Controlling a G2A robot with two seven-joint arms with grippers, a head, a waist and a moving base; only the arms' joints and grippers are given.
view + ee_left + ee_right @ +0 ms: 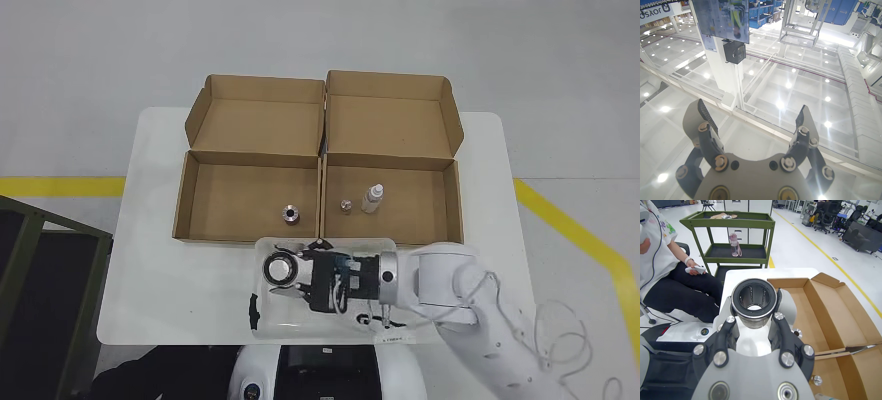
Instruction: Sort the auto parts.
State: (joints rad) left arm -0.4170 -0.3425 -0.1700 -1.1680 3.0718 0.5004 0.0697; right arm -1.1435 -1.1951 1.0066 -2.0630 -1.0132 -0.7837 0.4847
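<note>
Right tool (755,306): clamped on the bearing (754,318), one finger on each side of its barrel, with the bore facing the wrist camera.
Bearing: held over the clear tray (350,240) at the near edge of the tabletop (150,250), just short of the left box's front wall. It looks lifted off the tray floor, though the top view is too crowded there to be sure.
Left tool (752,105): fingers wide apart, gripping nothing, pointed up at the ceiling.
Left box (190,200): one round metal piece (288,212) lies on its floor.
Right box (452,200): a small metal piece (343,206) with a white bottle (372,198) near it.
Step in hand: probably carrying the bearing to a box. The left box seems the likelier home, since it holds the other ring-shaped part.
Doing it well: raise the bearing high enough to clear the cardboard wall before moving across. Keep the clamp firm, because a smooth barrel can slip. Bring it down on bare floor beside the round piece, not on top of it. Let go only once it rests, as a cylinder dropped on its side would likely roll.
</note>
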